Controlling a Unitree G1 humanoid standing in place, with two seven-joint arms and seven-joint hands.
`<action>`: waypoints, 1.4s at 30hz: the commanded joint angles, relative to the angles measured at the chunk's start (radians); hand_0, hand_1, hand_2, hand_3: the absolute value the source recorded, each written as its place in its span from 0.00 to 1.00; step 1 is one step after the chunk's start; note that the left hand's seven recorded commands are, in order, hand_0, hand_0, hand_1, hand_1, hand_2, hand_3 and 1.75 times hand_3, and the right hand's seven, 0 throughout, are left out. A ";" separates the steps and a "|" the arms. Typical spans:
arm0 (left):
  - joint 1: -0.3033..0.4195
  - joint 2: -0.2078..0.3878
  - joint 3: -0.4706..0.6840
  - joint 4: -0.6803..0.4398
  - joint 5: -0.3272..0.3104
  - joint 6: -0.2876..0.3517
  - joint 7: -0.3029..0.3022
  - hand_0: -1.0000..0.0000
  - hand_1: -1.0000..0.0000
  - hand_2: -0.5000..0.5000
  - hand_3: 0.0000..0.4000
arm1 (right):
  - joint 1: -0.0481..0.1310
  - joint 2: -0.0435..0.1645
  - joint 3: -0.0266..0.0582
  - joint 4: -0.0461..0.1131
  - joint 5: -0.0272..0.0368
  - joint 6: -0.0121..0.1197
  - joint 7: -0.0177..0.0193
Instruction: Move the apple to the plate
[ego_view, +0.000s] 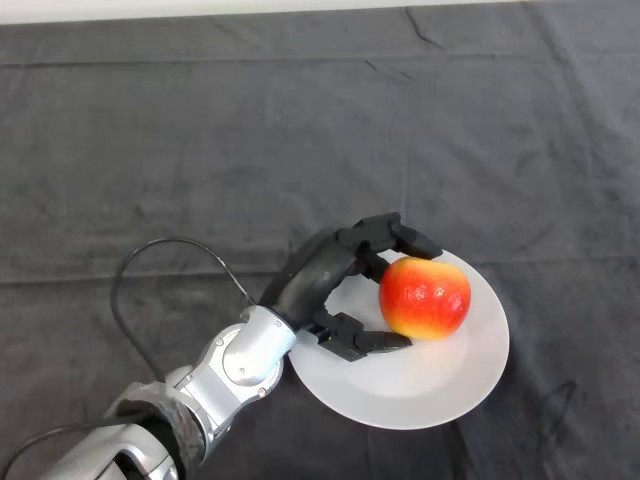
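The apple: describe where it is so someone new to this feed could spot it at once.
Find the white plate on the dark cloth, right of centre low in the head view. The apple sits on its upper part, red shading to yellow-orange. The black left hand cups it from the left, fingers above and thumb below; it is the only round, brightly coloured thing there.
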 joint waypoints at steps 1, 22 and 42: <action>0.008 0.032 -0.061 0.047 0.039 0.037 -0.015 0.00 0.00 0.50 1.00 | 0.039 -0.020 -0.0048 0.010 0.0084 -0.006 -0.0002; -0.013 0.034 -0.066 0.051 0.076 0.062 0.002 1.00 1.00 0.50 0.00 | 0.039 -0.021 -0.0048 0.010 0.0081 -0.007 0.0003; -0.030 0.069 0.011 0.067 0.108 -0.021 0.086 1.00 1.00 0.50 0.00 | 0.038 -0.021 -0.0049 0.011 0.0080 -0.007 0.0006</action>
